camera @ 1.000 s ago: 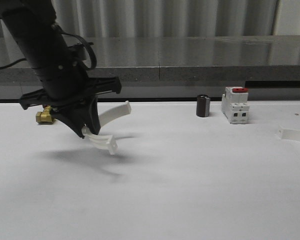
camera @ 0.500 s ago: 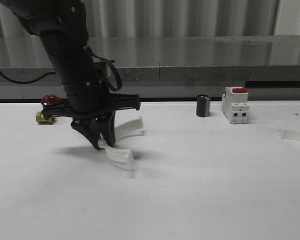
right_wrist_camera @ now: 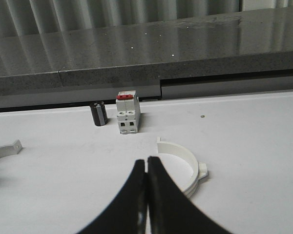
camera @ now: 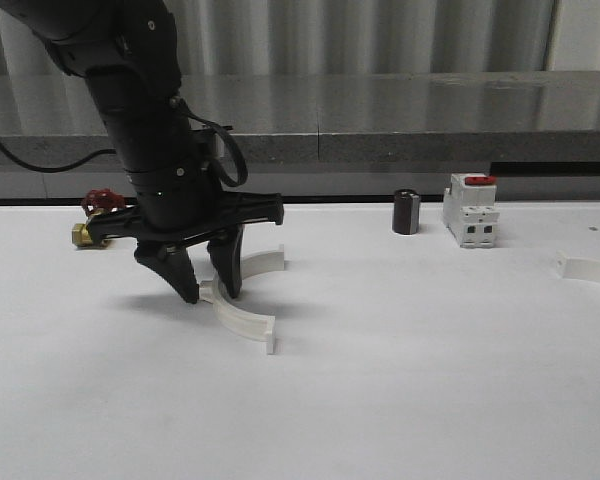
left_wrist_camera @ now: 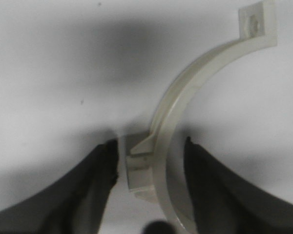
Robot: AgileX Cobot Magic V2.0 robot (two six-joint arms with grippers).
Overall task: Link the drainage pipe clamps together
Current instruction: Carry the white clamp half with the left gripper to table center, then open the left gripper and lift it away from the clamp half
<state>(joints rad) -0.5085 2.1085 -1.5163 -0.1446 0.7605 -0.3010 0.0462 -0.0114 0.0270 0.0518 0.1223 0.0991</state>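
Front view: left jaws point(camera: 202, 290) parted, straddling small block midway along outer curve of first clamp half point(camera: 242, 318), which lies flat on surface point(camera: 400, 380), not gripped. Left wrist view: block sits between fingers point(left_wrist_camera: 102, 165), gap showing on both sides. Second clamp half point(right_wrist_camera: 183, 163) lies just ahead of right jaws point(right_wrist_camera: 146, 163), which are pressed closed on nothing. Risks: halves well apart, so mating needs carry; thin band could pivot or slip if pinched off-centre on block; descending fingertip could flick it.
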